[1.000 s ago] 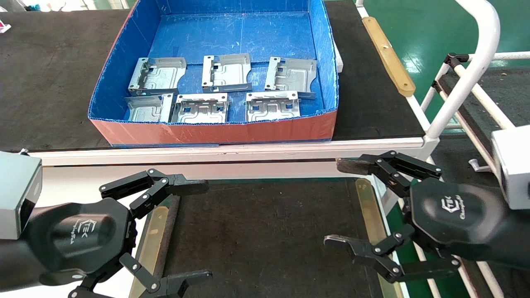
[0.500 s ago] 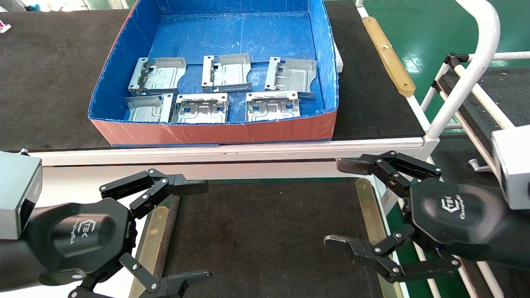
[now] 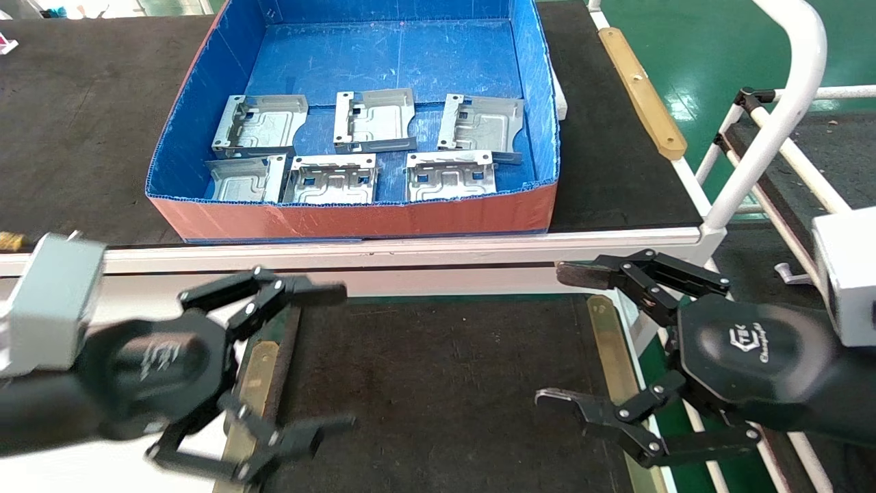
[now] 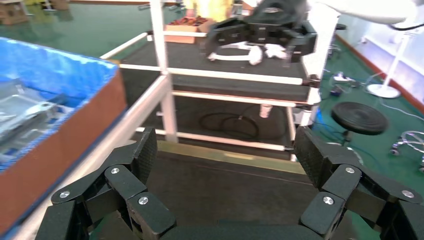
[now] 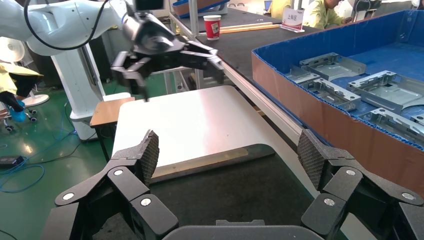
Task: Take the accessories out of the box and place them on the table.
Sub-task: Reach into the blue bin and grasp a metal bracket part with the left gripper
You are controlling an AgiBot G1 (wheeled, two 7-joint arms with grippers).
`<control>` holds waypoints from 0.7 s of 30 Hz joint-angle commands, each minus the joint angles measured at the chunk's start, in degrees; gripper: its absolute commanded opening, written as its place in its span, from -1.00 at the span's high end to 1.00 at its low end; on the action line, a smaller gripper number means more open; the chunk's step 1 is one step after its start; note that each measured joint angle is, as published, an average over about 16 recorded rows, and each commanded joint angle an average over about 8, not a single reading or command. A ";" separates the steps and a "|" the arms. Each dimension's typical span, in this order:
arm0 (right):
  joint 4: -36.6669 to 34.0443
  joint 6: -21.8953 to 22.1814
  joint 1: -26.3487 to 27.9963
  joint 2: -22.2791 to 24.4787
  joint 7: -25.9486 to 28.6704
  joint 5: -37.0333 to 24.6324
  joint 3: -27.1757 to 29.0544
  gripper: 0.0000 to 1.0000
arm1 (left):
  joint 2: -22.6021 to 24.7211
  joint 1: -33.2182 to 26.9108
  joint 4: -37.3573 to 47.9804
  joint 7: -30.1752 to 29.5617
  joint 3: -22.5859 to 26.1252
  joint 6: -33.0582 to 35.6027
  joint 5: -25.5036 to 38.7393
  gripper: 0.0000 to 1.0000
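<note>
Since the earlier frame the left gripper (image 3: 339,363) has shifted: its body sits farther forward and toward the centre, and it is blurred in the head view. The right gripper (image 3: 558,337) has not changed position. The box (image 3: 356,218) and the six plates (image 3: 373,122) inside it lie exactly as before.

Left gripper: jaws spread wide, holding nothing and touching nothing. Between and below the jaws lies the left edge of the black mat surface (image 3: 438,383) and its brass strip (image 3: 250,383). The box stands beyond the jaws, on the bench (image 3: 616,171) with the white front rail.

Right gripper: jaws spread wide, empty, in contact with nothing. Beneath them lies the right edge of the mat. In the right wrist view (image 5: 227,160) the box wall is beside one jaw.

All plates are in the near half of the box, in two rows of three, well apart from both sets of jaws.
</note>
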 commanded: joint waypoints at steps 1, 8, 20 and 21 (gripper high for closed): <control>0.00 0.00 0.00 0.00 0.00 0.00 0.00 -1.00 | 0.57 -0.73 0.61 0.01 0.39 -0.83 1.17 -1.00; 0.00 0.00 0.00 0.00 0.00 0.00 0.00 -1.00 | 4.66 -6.60 3.95 -1.13 2.21 -5.30 6.18 -1.00; 0.00 0.00 0.00 0.00 0.00 0.00 0.00 -1.00 | 11.48 -18.17 14.78 0.68 5.81 -10.01 15.73 -1.00; 0.00 0.00 0.00 0.00 0.00 0.00 0.00 -1.00 | 12.09 -19.20 15.97 1.05 6.01 -10.39 16.38 -1.00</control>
